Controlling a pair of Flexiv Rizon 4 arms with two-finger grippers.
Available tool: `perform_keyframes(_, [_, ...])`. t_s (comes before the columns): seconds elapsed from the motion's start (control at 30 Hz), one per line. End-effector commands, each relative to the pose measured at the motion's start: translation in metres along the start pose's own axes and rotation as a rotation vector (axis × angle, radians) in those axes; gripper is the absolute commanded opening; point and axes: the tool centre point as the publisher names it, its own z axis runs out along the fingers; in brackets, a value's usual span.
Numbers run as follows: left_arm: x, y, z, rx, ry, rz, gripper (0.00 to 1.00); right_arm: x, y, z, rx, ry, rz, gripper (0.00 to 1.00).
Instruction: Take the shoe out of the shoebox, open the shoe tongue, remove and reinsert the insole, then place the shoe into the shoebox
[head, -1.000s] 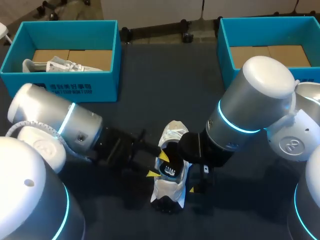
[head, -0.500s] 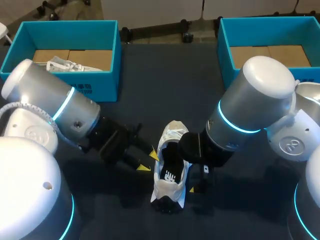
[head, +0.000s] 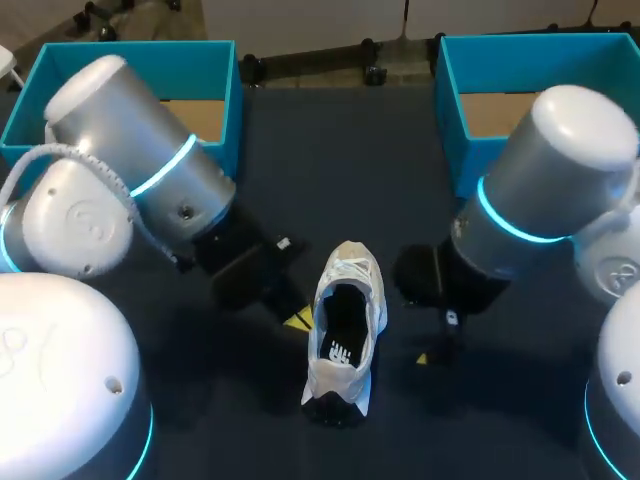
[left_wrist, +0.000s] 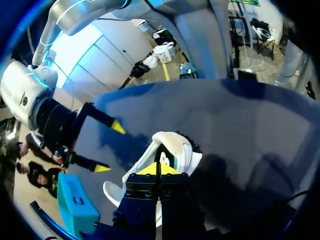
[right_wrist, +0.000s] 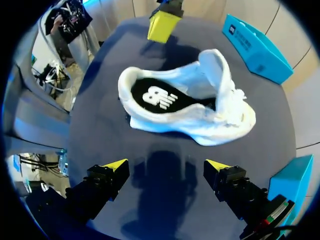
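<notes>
Left end effector (left_wrist: 157, 169) is clenched, yellow tips pressed together with nothing between them. It is raised, just beside the shoe (head: 347, 280) on the shoe's left and apart from it. Right end effector (right_wrist: 166, 166) is released, fingers spread wide and holding nothing. It is near the shoe's right side, not touching.

The white shoe stands upright on its sole in the middle of the counter (head: 330, 170). Its toe points to the far edge and its heel toward the robot. Its mouth gapes, and the black insole (right_wrist: 155, 97) with a white mark lies flat inside.

The counter is dark and matte, with soft shadows of both arms falling either side of the shoe. Two teal shoeboxes stand at the far edge, well apart from the shoe. One shoebox (head: 200, 70) is far-left of it, partly behind the left arm. The other shoebox (head: 540, 65) is far-right, showing a brown cardboard floor.
</notes>
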Motion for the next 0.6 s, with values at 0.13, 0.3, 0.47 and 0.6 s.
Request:
perform_keyframes(0.13, [-0.0054, 0.0049, 0.0000, 0.087, 0.200, 0.024, 0.00, 0.0080, -0.0339, -0.0297, -0.008, 0.016, 0.037, 1.00])
perform_keyframes(0.3, [-0.0054, 0.0049, 0.0000, 0.087, 0.200, 0.024, 0.00, 0.0080, -0.0339, -0.0297, -0.008, 0.016, 0.037, 1.00])
perform_keyframes(0.47, [-0.0054, 0.0049, 0.0000, 0.087, 0.200, 0.024, 0.00, 0.0080, -0.0339, -0.0297, -0.008, 0.016, 0.037, 1.00])
perform_keyframes(0.6, [-0.0093, 0.0021, 0.0029, 0.078, 0.299, 0.130, 0.00, 0.0080, -0.0339, -0.0297, -0.008, 0.016, 0.037, 1.00])
